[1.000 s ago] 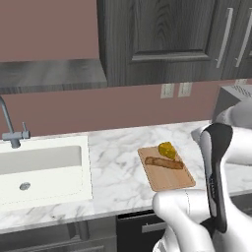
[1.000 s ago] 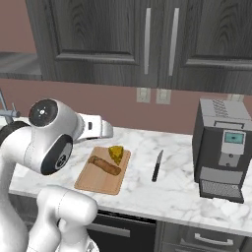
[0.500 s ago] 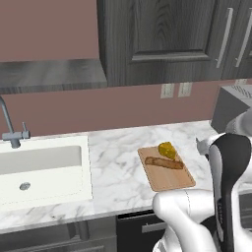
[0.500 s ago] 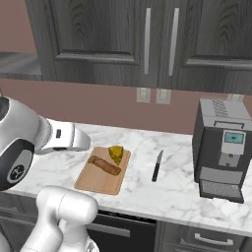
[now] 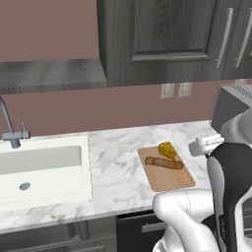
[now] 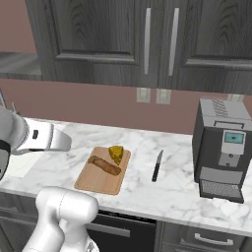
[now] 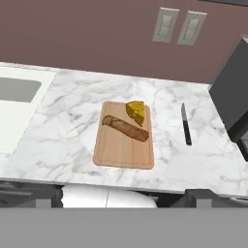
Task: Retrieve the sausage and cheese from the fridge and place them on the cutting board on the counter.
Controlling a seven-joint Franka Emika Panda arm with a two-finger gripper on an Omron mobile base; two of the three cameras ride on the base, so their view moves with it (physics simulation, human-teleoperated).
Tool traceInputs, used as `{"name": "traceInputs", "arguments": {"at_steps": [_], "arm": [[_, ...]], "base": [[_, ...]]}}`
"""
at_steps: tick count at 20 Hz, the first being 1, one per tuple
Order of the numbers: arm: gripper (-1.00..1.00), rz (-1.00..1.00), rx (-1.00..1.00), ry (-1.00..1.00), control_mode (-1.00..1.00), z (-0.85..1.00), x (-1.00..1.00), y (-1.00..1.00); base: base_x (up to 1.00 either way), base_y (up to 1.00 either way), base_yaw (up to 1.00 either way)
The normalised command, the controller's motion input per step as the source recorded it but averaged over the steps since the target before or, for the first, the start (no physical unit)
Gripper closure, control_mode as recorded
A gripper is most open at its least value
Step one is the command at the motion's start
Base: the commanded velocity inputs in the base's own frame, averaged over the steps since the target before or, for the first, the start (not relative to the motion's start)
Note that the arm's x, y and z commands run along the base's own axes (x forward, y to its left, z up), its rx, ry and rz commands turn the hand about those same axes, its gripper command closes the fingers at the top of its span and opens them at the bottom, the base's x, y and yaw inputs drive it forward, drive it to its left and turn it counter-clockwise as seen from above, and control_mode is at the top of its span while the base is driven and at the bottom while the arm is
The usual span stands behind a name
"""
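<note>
The light-brown cutting board lies flat on the white marble counter. Across its far half lies the dark reddish-brown sausage. The yellow cheese wedge sits just behind it at the board's far corner, touching or nearly touching it. The hand view looks down on the board from high up and from the near side of the counter, with nothing held before the camera. My gripper is open. The fridge is out of view.
A black-handled knife lies right of the board. Further right stands a grey coffee machine. A white sink with a faucet is on the left. Dark upper cabinets hang overhead.
The arm has swung back and away from the board, toward the outer edge of both base views. Sausage, cheese and board have not moved.
</note>
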Motion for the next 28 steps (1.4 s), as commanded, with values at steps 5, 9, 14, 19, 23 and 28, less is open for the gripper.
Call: {"name": "traceInputs", "arguments": {"at_steps": [5,9,14,19,23,28], "arm": [[-1.00,0.00,0.05,0.04,-1.00,0.42,0.00,0.00],[-1.00,-0.01,0.00,0.02,-1.00,0.02,-0.11,0.09],[-1.00,-0.01,0.00,0.00,-1.00,-0.05,-0.12,0.20],[-1.00,0.00,0.00,0.00,-1.00,-0.10,-0.01,0.18],[-1.00,0.00,0.00,0.01,1.00,-0.04,0.00,0.03],[-1.00,0.00,0.00,0.00,1.00,0.00,0.00,0.00]], "base": [[0.00,0.00,0.00],[0.00,0.00,0.00],[0.00,0.00,0.00],[0.00,0.00,0.00],[-0.03,0.02,0.00],[-0.54,-0.11,-0.09]]}}
